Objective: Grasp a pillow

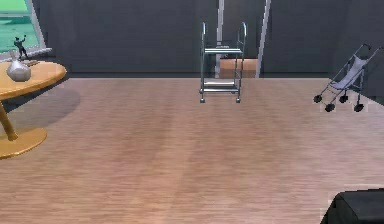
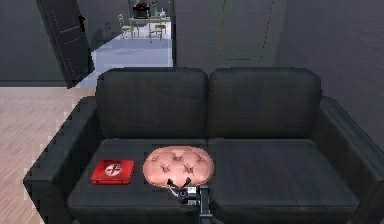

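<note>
A round pink tufted pillow (image 2: pixel 179 165) lies on the left seat of a dark two-seat sofa (image 2: pixel 260 110) in the arm side view. The arm's dark bar (image 2: pixel 205 208) rises from the bottom edge. My gripper (image 2: pixel 180 187) is at the pillow's near edge. Since the pillow lies on the seat right behind the fingers, I cannot tell whether the gripper holds anything, or whether it touches the pillow.
A flat red thing (image 2: pixel 113 172) lies left of the pillow. An open doorway (image 2: pixel 135 40) is behind the sofa's left. In the forward view, wood floor (image 1: pixel 190 150) leads to a round wooden table (image 1: pixel 25 85), a metal rack (image 1: pixel 222 62) and a stroller (image 1: pixel 345 80).
</note>
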Robot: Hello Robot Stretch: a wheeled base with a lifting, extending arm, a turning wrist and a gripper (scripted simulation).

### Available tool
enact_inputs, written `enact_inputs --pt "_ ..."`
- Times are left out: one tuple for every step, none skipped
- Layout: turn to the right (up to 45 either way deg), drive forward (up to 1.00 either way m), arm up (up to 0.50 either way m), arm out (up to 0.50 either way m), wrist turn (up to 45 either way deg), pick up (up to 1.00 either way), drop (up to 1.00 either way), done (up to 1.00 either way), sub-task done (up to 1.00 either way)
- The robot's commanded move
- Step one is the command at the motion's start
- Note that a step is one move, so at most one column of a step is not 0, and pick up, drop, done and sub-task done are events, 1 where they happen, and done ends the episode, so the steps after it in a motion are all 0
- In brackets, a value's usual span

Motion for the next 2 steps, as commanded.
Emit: enact_inputs --pt "0.0 0.0 0.1 0.0 0.0 0.0 0.0 0.0 0.0" --pt "0.0 0.0 0.0 0.0 0.0 0.0 0.0 1.0 0.0"
